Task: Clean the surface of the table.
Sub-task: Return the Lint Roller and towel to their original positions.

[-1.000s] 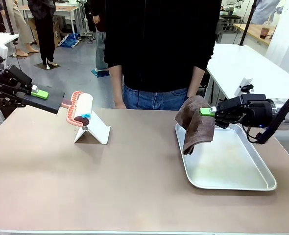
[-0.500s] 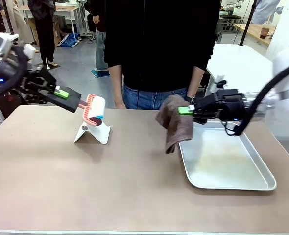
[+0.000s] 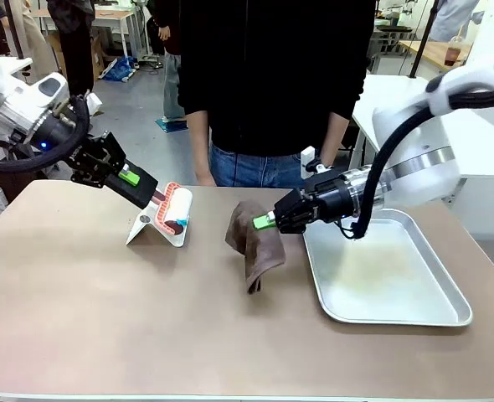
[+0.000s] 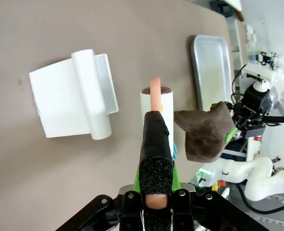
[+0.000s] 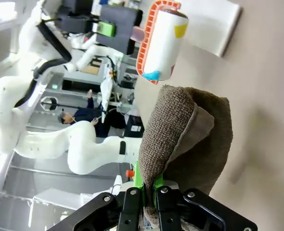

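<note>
The taupe table (image 3: 146, 327) spreads across the front view. My right gripper (image 3: 264, 221) is shut on a brown cloth (image 3: 254, 244), which hangs down near the table's middle, its lower tip close to the surface. In the right wrist view the cloth (image 5: 185, 134) drapes over my pinched fingers (image 5: 149, 185). My left gripper (image 3: 130, 177) is shut on the black foam handle of a lint roller (image 3: 177, 209), whose white roll hovers beside a white stand (image 3: 159, 229). The left wrist view shows the handle (image 4: 155, 144) between the pads and the roll (image 4: 157, 103) beyond.
A shiny metal tray (image 3: 398, 289) lies at the right of the table, just right of the cloth. A person in a black top (image 3: 272, 75) stands at the far edge, hands by their sides. The near half of the table is bare except for the tray's near end.
My right gripper has carried the cloth leftward from over the tray to the table's middle and lower. My left gripper has swung right and down with the roller, to beside the stand.
</note>
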`<state>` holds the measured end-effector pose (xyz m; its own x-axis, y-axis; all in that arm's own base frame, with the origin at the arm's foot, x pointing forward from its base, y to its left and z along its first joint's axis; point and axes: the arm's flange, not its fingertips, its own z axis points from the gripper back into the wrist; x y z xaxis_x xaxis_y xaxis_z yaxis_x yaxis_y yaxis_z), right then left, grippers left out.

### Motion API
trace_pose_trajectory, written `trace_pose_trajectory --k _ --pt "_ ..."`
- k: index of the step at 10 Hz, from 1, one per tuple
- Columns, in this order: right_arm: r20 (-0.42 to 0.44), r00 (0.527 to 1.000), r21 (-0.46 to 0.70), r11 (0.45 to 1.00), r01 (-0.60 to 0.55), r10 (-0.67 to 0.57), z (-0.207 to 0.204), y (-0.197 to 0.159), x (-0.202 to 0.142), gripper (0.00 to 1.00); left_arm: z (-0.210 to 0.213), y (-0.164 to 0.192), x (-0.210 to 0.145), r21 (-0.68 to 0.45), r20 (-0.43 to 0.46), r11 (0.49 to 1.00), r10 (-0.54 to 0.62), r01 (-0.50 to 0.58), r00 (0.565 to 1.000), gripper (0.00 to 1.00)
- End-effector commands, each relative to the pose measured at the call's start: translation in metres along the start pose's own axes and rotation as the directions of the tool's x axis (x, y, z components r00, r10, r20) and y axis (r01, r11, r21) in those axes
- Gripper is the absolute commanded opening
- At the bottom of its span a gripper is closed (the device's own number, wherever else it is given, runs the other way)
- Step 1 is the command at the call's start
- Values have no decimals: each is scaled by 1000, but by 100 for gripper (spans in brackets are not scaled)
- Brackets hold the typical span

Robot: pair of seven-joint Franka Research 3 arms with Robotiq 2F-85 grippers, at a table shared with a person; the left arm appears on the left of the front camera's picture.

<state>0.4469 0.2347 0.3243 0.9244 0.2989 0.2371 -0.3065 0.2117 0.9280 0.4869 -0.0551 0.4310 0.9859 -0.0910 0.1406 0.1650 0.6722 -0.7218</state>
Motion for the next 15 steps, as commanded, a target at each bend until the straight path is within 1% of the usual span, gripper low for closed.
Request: trace_pose_trajectory --k 1,3,5,8,9,11,13,15 --pt "-16 998 -24 998 55 -55 -1 -4 16 8 -9 1 10 37 26 999 -26 25 999 22" --pt "-58 995 -40 996 78 -80 -8 -14 18 8 -20 2 19 46 79 999 9 -13 997 22" --pt "-87 992 -66 994 89 -95 -11 -18 23 8 -23 6 28 17 107 999 31 -33 994 22" --pt "-110 989 -127 988 85 -99 -8 -17 28 8 -26 19 39 12 103 998 63 -65 993 22" --pt "-109 988 -139 986 94 -110 -8 -18 30 8 -26 21 41 2 81 997 72 -72 994 22" --pt "-106 987 -142 984 106 -122 -7 -20 32 8 -28 22 46 39 93 995 86 -90 992 22" --pt "-100 988 -130 986 107 -121 -6 -21 32 8 -30 19 50 81 81 992 92 -99 992 22" --pt "-90 989 -117 987 111 -121 -4 -24 31 8 -34 15 56 128 33 987 96 -100 995 22"
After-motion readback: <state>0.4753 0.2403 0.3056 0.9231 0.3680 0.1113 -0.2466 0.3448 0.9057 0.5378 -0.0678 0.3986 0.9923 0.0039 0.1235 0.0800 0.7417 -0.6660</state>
